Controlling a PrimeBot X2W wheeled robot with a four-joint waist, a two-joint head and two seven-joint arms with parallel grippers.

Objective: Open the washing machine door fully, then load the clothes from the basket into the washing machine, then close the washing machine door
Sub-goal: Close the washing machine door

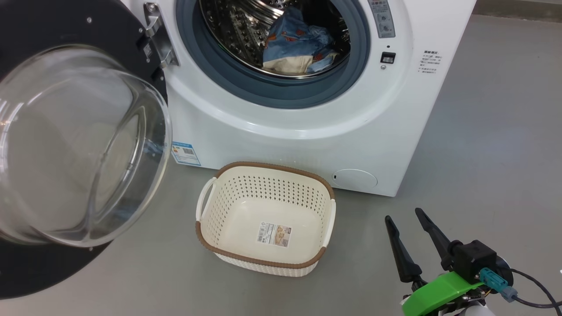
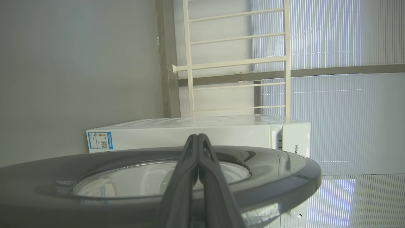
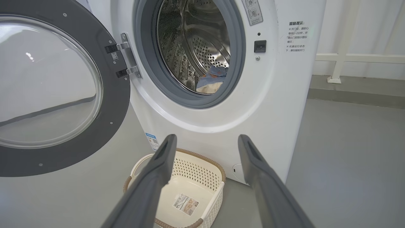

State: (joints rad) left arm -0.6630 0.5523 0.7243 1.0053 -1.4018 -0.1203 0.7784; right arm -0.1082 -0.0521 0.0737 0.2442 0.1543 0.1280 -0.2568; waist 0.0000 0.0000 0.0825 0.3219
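The washing machine (image 1: 307,145) stands with its door (image 1: 66,145) swung wide to the left, glass bowl facing me. The clothes (image 1: 298,44), blue fabric with orange prints and a cream part, lie inside the steel drum, also seen as clothes (image 3: 212,79) in the right wrist view. The basket (image 1: 263,193) sits on the floor before the machine, its bare floor showing a barcode sticker. My right gripper (image 1: 403,215) hovers open at the lower right, right of the basket (image 3: 196,171). My left gripper (image 2: 197,136) is shut on nothing, by the door's outer face (image 2: 269,177).
Grey floor stretches right of the machine and around the basket. A round low flap (image 1: 354,179) sits at the machine's lower front. A white railing (image 3: 348,57) and a raised kerb run behind the machine on the right.
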